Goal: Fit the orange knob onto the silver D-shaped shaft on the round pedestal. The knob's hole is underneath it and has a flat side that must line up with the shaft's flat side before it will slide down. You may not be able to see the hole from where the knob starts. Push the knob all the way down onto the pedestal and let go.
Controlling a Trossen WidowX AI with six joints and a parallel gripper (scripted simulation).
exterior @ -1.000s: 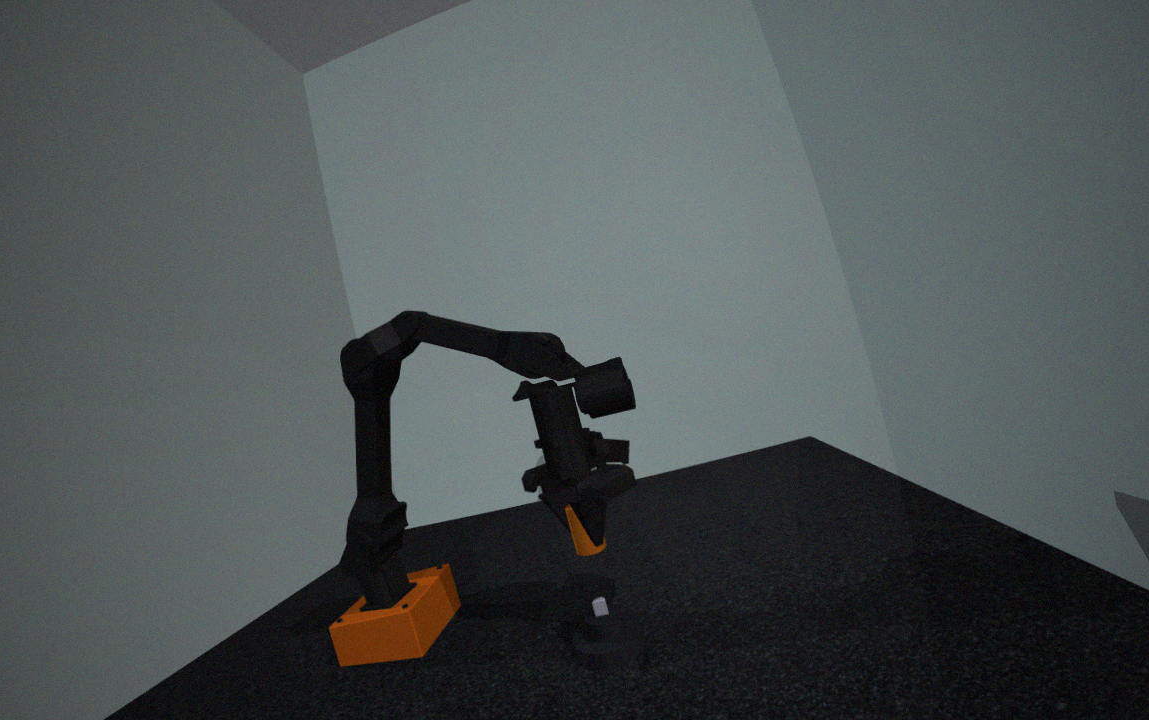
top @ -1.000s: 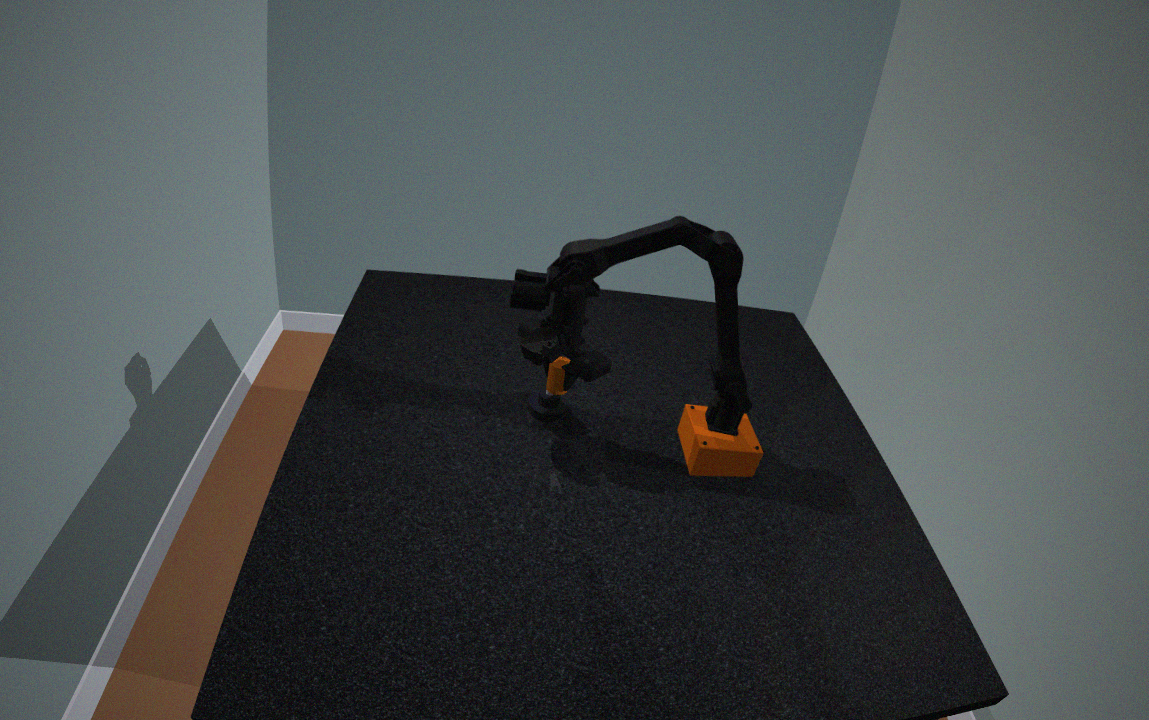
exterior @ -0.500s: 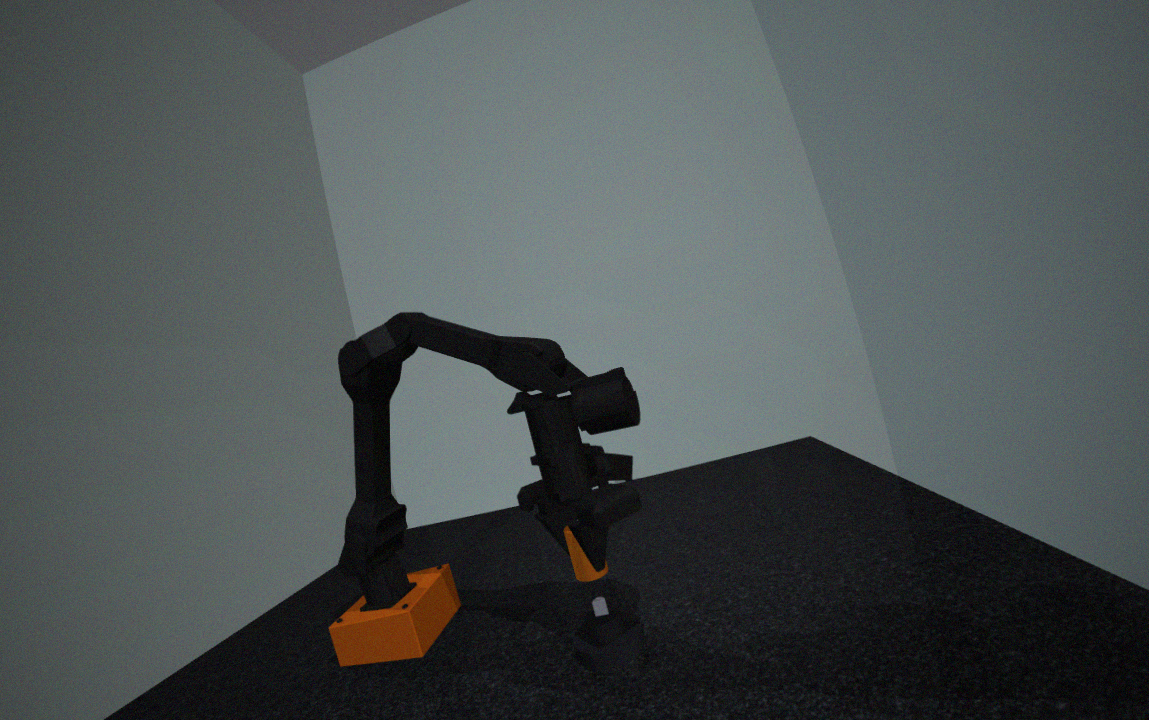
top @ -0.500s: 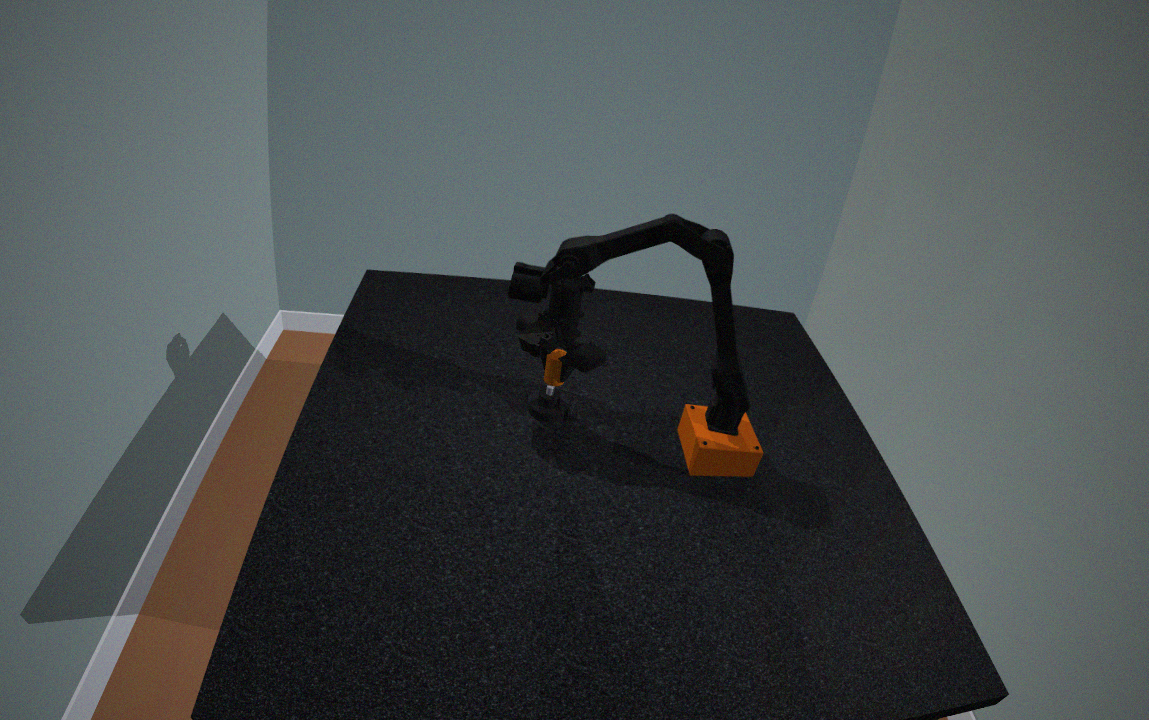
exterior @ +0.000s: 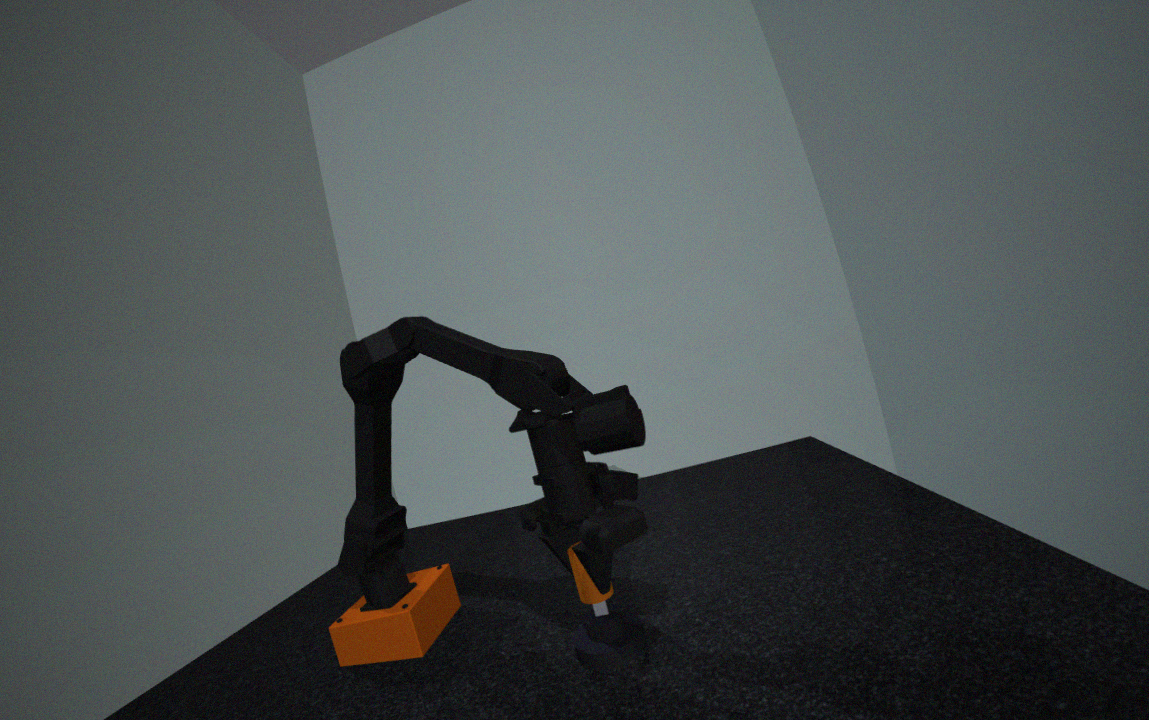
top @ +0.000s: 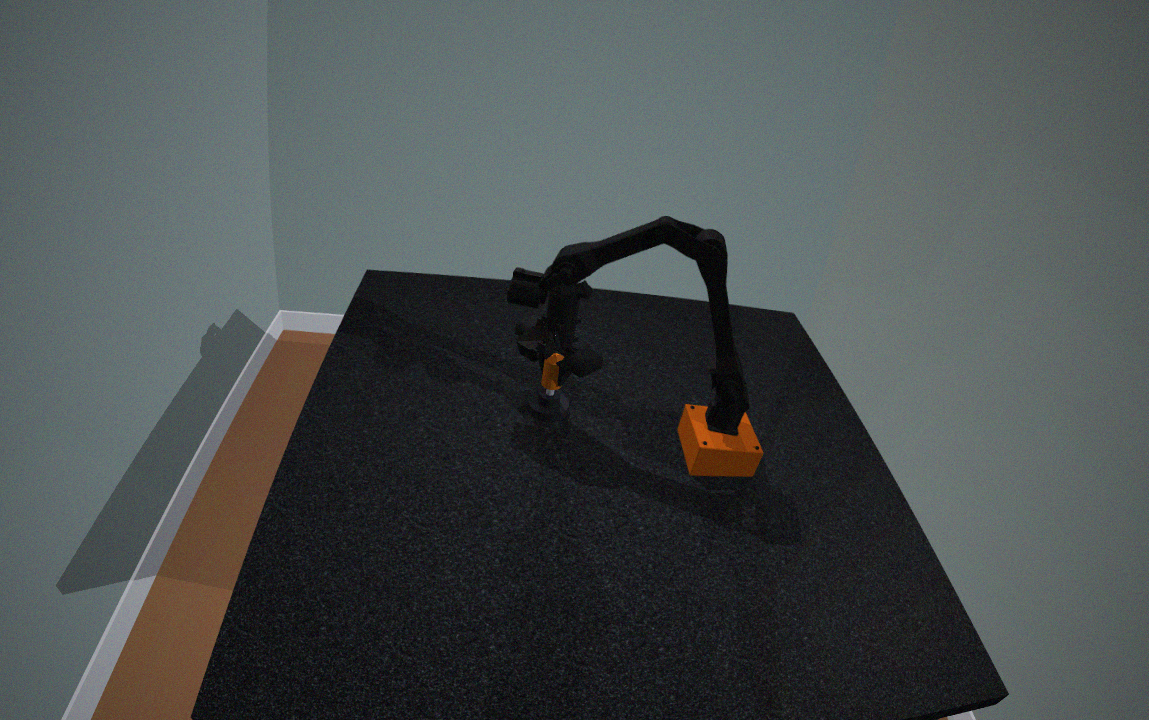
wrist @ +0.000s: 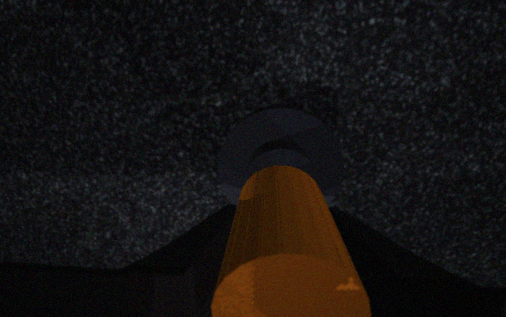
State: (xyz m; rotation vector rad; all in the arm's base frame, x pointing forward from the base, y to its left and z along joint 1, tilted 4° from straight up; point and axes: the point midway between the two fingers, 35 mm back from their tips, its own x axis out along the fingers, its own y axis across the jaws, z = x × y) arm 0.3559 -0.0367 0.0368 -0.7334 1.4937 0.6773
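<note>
Knob: the orange knob (wrist: 285, 229) is filling the near foreground of the wrist view, its long axis pointing away and down toward the surface; in the exterior view it is hanging slightly tilted, not quite upright.
Tool: the tool (exterior: 594, 562) is clamping the knob between its dark fingers, closed on it and gripping it firmly.
Key relation: the knob's lower end is sitting right over the silver D-shaped shaft (exterior: 599, 609), which is lying straight below the tool; a short silver stub is showing between knob and base, so the knob seems to be just meeting the shaft's tip and not yet pushed down.
Alignment: the hole and its flat side are hidden underneath, so I cannot tell whether the flats are lining up; that, together with the slight lean, looks to be what the downward push is depending on.
Pedestal: the round pedestal (wrist: 239, 145) is peeking out as a dark ring just beyond the knob's far end, roughly centred behind it.
Surface: the black speckled surface (top: 488, 573) is carrying the pedestal, and nothing else is standing near the shaft to get in the way.
Arm: the arm is arching up and over from its orange base block (top: 714, 458), which is standing well apart from the pedestal.
Background: grey walls are closing the scene behind.
</note>
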